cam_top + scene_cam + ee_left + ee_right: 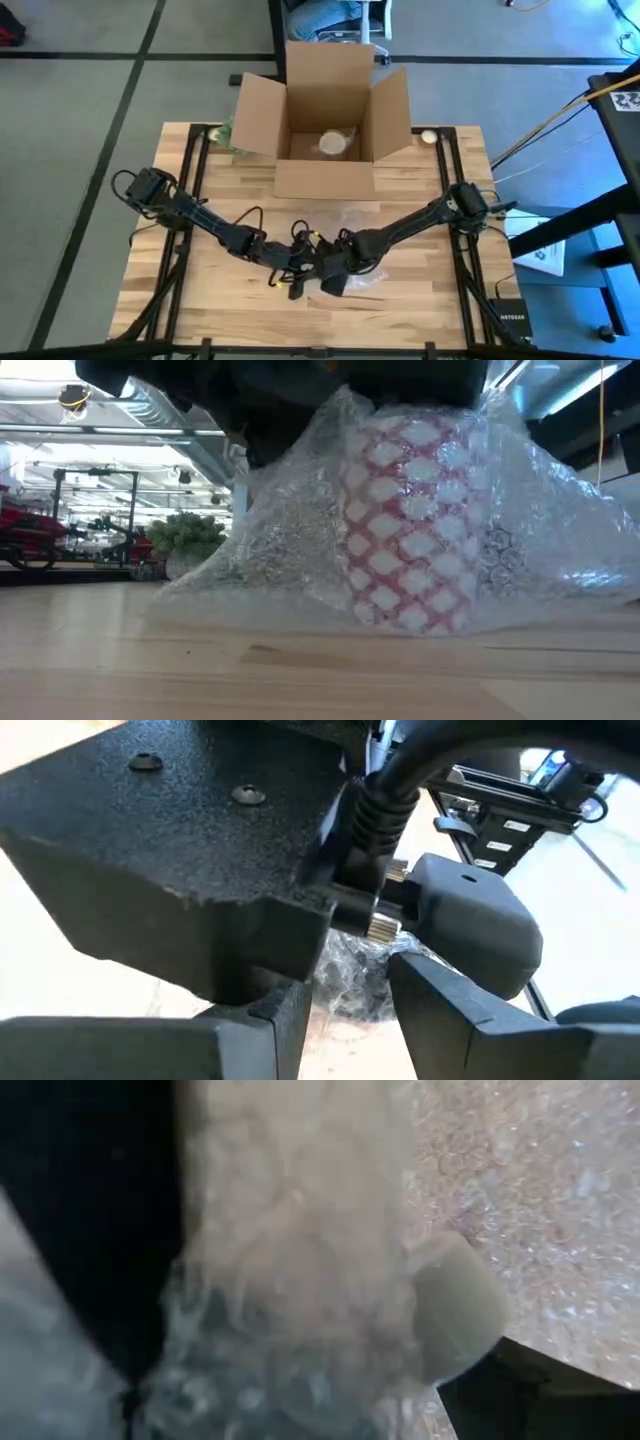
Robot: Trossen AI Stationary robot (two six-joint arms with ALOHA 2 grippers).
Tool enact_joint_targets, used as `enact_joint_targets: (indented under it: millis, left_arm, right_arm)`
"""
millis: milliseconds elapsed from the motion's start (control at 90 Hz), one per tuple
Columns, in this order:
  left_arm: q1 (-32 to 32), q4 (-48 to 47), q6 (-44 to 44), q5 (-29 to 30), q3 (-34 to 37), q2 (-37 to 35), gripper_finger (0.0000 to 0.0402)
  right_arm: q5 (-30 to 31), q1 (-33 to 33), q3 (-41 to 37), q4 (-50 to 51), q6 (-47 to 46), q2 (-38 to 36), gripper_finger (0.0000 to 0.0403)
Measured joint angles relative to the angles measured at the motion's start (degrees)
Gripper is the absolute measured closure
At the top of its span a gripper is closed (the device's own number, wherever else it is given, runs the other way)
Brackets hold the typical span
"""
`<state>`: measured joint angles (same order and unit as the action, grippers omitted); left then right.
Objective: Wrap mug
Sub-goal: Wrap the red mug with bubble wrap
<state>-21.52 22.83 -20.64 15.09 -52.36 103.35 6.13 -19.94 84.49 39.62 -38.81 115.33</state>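
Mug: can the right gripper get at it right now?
Probably yes. The right gripper is already down on the bubble wrap covering the mug, beside the left gripper; only wrap lies between.

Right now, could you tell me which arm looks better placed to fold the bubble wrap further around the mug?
Probably the right. Its gripper sits over the bubble wrap covering the mug, with wrap filling its wrist view. The left gripper is alongside, looking at the other arm as well as some of the wrap.
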Motion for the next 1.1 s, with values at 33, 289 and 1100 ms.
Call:
enact_joint_targets:
  millis: [33,289,1100]
  left_arm:
    - [0.0,-0.2,0.1,0.3,0.0,0.0,0.0282]
    - [0.3,-0.5,1.5,1.5,0.1,0.4,0.0282]
    - [0.2,0.4,1.3,1.8,0.3,-0.6,0.0282]
  right_arm:
    - [-0.2,0.0,0.0,0.7,-0.1,-0.1,0.0166]
    - [-4.0,-0.2,0.8,9.7,4.3,-5.6,0.0166]
    - [-0.5,-0.3,-0.5,2.8,6.9,-6.7,0.0166]
